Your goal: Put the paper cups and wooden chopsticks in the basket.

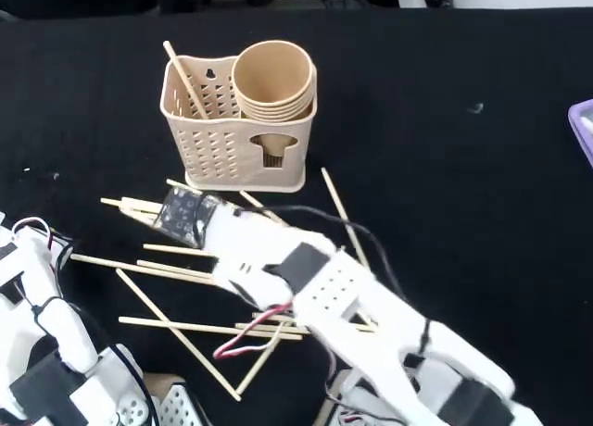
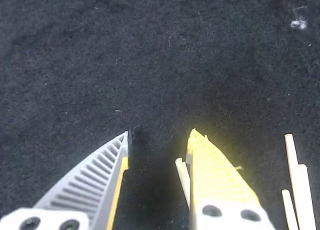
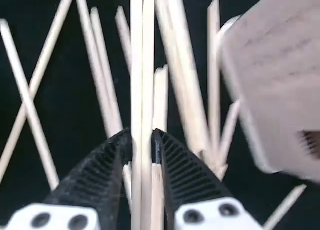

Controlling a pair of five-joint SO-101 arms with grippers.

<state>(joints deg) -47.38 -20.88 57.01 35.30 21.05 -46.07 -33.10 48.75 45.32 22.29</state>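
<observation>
Chopsticks [image 1: 139,268] lie scattered on the desk [image 1: 482,213] near of the basket [image 1: 222,144], which holds the paper cups [image 1: 273,74]. Right end effector [image 3: 142,136] is clamped on two; one could slip loose on lifting. Left end effector [image 2: 159,135] is apart.

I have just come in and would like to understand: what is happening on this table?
The right claw is closed on a pair of chopsticks among the scattered chopsticks in front of the basket. The stacked paper cups and one chopstick already stand in the basket. The left claw hangs open over bare black cloth, holding nothing.
</observation>
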